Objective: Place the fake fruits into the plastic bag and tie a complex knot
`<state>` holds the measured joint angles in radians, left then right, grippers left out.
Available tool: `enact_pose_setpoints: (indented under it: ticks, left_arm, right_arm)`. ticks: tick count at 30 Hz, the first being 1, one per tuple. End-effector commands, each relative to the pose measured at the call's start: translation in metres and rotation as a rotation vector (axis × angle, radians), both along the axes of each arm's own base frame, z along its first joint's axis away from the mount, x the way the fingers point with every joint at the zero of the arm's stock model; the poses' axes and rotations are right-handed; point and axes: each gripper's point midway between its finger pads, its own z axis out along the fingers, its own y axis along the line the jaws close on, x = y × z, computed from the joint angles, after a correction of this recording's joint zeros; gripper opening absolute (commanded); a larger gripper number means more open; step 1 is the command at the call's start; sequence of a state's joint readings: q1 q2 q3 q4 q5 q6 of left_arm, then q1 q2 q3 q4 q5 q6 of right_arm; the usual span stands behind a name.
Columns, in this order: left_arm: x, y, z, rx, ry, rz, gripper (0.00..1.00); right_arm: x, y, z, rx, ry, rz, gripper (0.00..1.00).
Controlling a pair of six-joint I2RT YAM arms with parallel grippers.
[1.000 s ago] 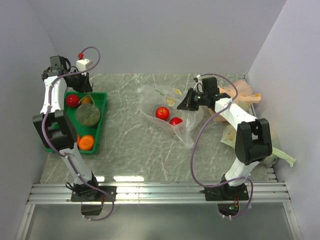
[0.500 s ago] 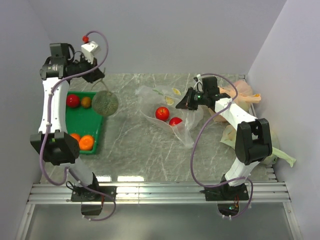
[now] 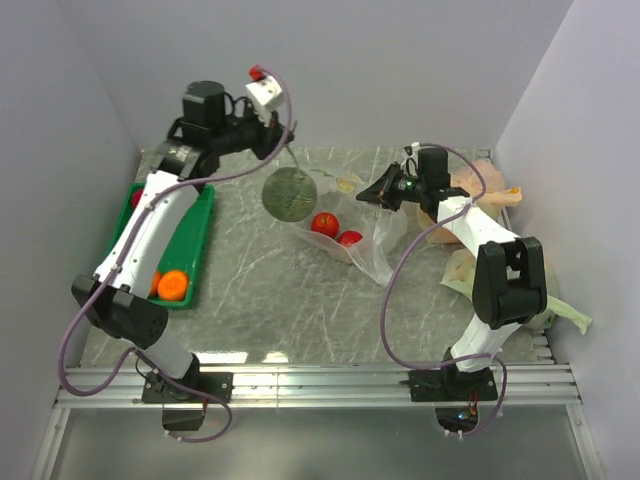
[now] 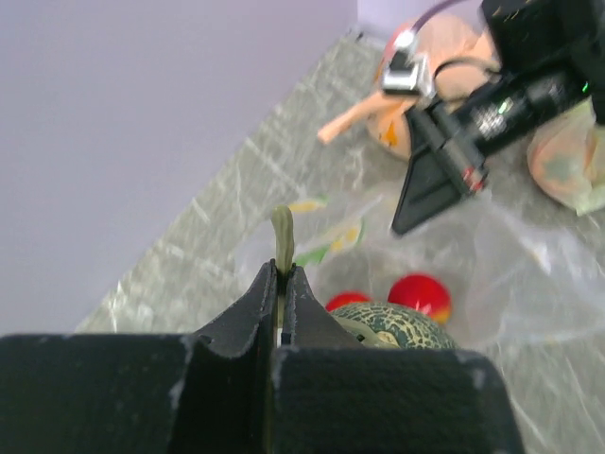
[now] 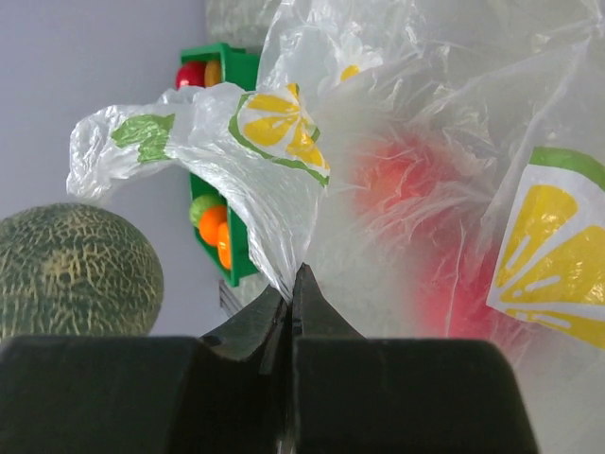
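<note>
My left arm stretches high and far to the right, left pincer (image 4: 281, 276) clamped tight on the stem (image 4: 282, 232), the melon (image 3: 290, 193) hanging beside the bag (image 3: 372, 255). My right pincer (image 5: 291, 288) pinches the bag's raised rim.

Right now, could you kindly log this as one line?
left gripper: shut on green melon by stem | right gripper: shut on plastic bag | bag: two red fruits inside

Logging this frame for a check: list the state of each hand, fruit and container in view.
left hand, shut on the melon's stem.
melon, off the table, hanging by its stem.
right hand, shut on the bag's edge.
bag, open, edge lifted, resting on the table.
red balls, inside the bag.
tray, on the table, holding an orange ball.
</note>
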<state>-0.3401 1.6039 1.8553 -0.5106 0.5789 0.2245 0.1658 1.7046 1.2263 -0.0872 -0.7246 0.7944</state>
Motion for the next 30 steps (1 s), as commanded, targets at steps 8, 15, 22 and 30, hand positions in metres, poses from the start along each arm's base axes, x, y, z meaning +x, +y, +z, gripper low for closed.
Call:
enact_pose_setpoints:
  ticks: [8, 15, 22, 30]
  left_arm:
    - [0.047, -0.096, -0.014, -0.075, -0.187, 0.211, 0.0]
    - [0.062, -0.126, -0.084, -0.049, -0.11, 0.229, 0.0]
    - [0.05, -0.138, -0.114, -0.03, -0.016, 0.153, 0.52]
    - [0.014, -0.125, -0.069, -0.07, 0.044, 0.023, 0.8]
  right_arm:
    - [0.011, -0.002, 0.009, 0.104, 0.04, -0.075, 0.0]
    - [0.025, -0.033, -0.007, 0.113, 0.105, -0.197, 0.0]
    - [0.026, -0.044, -0.023, 0.101, 0.135, -0.24, 0.0]
    - [0.031, -0.047, -0.03, 0.069, 0.139, -0.236, 0.0]
